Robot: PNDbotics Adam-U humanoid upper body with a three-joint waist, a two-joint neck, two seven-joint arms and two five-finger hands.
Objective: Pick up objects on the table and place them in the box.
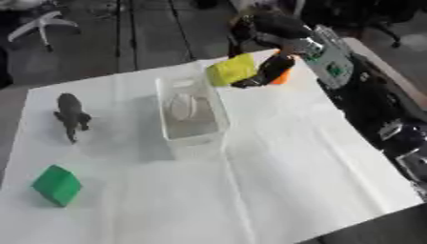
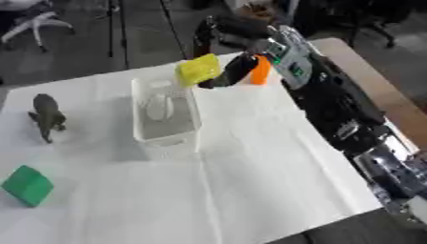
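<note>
The right hand (image 1: 269,70) has its fingers curled round a yellow block (image 1: 232,69), held above the far end of the white box (image 1: 193,138) (near its rim). Released here, it could clip the rim and tumble outside.

toy animal (image 1: 73,116) left of box (image 1: 193,138), block (image 1: 56,185) nearer.

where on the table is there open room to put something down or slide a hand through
The near half of the white table is bare, right of the green block and in front of the box. A narrower strip runs between the box and the dark toy animal. The far right corner is crowded: the right hand holds a yellow block beside an orange object.
</note>
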